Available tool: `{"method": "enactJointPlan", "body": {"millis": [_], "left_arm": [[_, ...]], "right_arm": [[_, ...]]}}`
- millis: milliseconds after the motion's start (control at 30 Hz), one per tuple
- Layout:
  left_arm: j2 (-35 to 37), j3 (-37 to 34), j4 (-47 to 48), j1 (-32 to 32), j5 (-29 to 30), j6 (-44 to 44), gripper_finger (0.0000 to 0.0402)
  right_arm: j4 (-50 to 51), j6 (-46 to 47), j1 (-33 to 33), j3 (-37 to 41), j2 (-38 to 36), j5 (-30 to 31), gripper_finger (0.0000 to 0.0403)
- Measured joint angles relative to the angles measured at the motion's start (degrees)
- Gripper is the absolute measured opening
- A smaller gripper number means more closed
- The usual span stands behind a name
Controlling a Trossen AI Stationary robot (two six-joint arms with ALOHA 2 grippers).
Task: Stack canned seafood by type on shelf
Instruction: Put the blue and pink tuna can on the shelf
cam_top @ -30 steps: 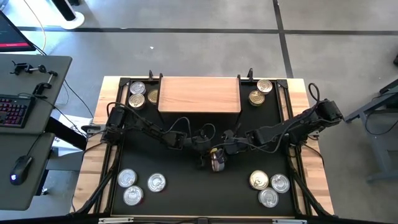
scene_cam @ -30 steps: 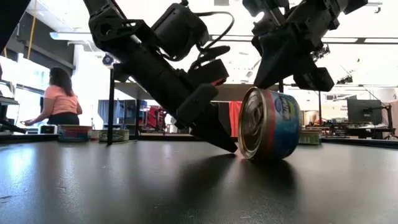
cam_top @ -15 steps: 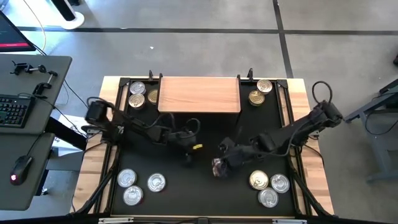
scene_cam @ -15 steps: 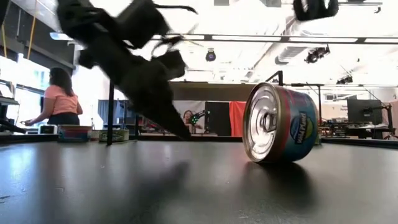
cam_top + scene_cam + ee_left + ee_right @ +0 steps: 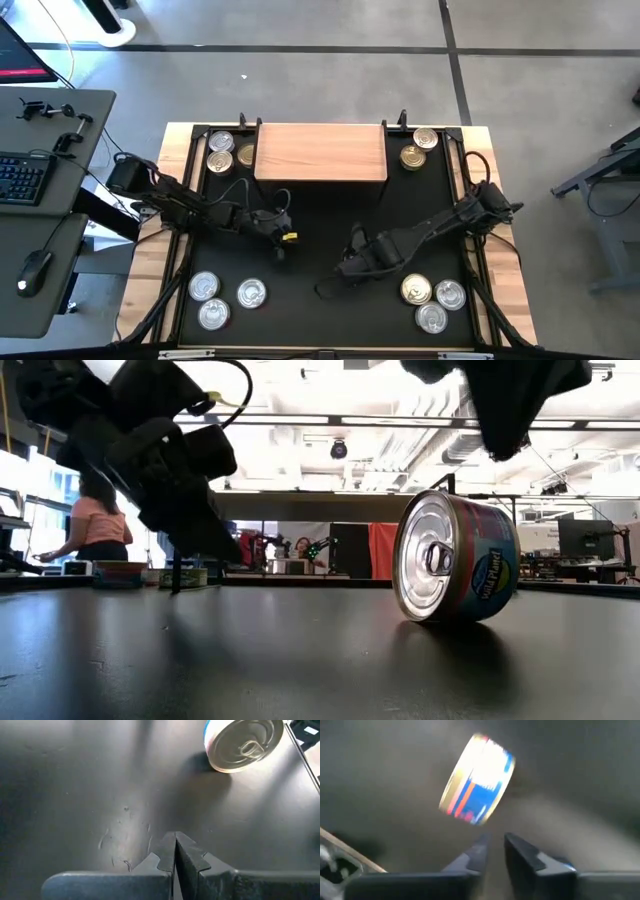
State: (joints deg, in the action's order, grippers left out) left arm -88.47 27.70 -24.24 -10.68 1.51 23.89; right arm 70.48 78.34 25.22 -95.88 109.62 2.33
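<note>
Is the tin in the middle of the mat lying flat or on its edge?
On its edge: the tin shows its lid sideways, rim on the mat.

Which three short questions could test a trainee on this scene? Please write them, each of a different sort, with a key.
1. True or false: three cans are stacked on the shelf.
2. Choose one: the can nearest the low camera rests on A) its lid, B) its side, C) another can.
3. Fill the gap: the fingers of the left hand are ____.

Key:
1. False, the board is bare.
2. B, the lid faces the camera.
3. Shut, and they hold nothing.
</note>
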Motion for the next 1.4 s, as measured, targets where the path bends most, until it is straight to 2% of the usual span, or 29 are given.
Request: {"method": "enactJointPlan", "body": {"millis": [167,267,433,600,833,1100,1400], "left_arm": [[0.0,0.0,-0.03,0.0,-2.8,0.49,0.0],[0.0,0.0,-0.06,0.0,-4.86,0.51,0.0],[0.0,0.0,-0.01,0.0,-6.81,0.56,0.0],[0.0,0.0,0.1,-0.03,-7.09,1.56,0.0],[0.0,0.0,0.09,-0.17,-7.18,1.54,0.0],[0.0,0.0,-0.01,-0.17,-6.91,1.56,0.0],[0.0,0.0,-0.03,-0.17,-6.46,1.56,0.0]], "right_arm": [[-1.88,5.07,-1.67,0.49,-0.41,0.8,0.0175],[-6.29,6.46,-2.25,0.96,-0.52,0.63,0.0225],[-11.28,10.08,-3.12,3.66,-0.28,0.46,0.0273],[-9.66,13.39,-3.86,6.63,-0.05,1.14,0.0279],[-13.84,12.84,-4.2,6.7,0.96,1.78,0.0279],[-13.42,11.17,-5.06,6.72,0.9,3.61,0.0279],[-15.07,12.05,-5.32,6.74,-1.97,3.85,0.0279]]}}
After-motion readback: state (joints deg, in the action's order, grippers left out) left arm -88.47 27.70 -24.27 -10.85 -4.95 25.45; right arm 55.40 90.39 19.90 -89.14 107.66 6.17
